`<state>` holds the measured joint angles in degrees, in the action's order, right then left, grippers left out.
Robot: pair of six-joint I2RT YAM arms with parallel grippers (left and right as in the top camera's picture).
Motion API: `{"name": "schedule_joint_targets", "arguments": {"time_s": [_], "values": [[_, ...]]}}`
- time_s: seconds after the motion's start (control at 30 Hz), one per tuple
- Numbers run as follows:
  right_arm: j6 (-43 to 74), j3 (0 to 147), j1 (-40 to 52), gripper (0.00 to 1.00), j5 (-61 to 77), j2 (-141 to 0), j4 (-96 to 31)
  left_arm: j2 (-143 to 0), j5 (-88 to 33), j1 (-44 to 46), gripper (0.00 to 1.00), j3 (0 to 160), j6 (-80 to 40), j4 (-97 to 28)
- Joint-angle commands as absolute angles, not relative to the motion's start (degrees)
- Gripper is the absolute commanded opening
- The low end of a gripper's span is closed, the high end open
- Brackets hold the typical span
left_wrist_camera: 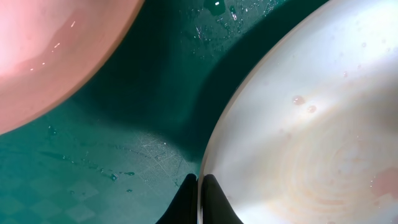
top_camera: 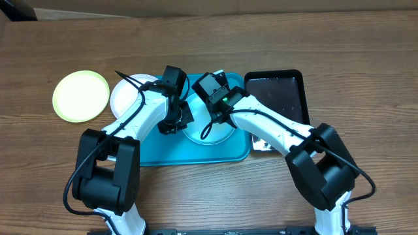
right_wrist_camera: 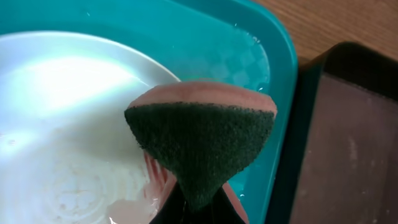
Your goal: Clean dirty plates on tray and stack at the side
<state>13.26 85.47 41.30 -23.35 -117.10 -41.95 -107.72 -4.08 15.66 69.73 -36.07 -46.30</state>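
Note:
A pale blue plate (top_camera: 212,132) lies in the turquoise tray (top_camera: 196,153). My left gripper (top_camera: 177,122) is shut on its left rim; in the left wrist view the black fingertips (left_wrist_camera: 186,202) pinch the rim of the plate (left_wrist_camera: 311,124), and a dark shadow lies under that edge. My right gripper (right_wrist_camera: 198,210) is shut on a sponge (right_wrist_camera: 202,140), pink with a dark green scouring face, held over the plate's (right_wrist_camera: 62,124) far right part. A pink plate (top_camera: 129,96) sits at the tray's far left corner. A yellow-green plate (top_camera: 80,96) lies on the table to the left.
A narrow glossy black tray (top_camera: 277,94) stands against the turquoise tray's right side, also in the right wrist view (right_wrist_camera: 348,143). Water drops speckle the tray floor (left_wrist_camera: 124,155). Bare wooden table surrounds both trays.

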Motion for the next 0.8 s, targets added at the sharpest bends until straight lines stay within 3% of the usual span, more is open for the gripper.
{"name": "schedule_joint_targets", "arguments": {"time_s": [0.0,0.27,0.53,0.77], "values": [[13.32,85.19,41.25,0.04,-24.56,-119.02,-41.39,-108.31,-4.05,15.46,0.04,69.49,-35.75,-46.44],[13.74,85.19,41.23,0.04,-23.86,-121.73,-41.85,-108.31,-4.08,15.46,0.04,69.49,-35.46,-46.50],[13.80,85.17,41.23,0.04,-10.31,-124.81,-42.00,-108.31,-4.08,15.46,0.04,69.49,-35.11,-46.44],[13.85,85.17,41.23,0.04,-8.82,-125.12,-42.04,-108.31,-4.08,15.49,0.04,69.49,-35.11,-46.44]]}}
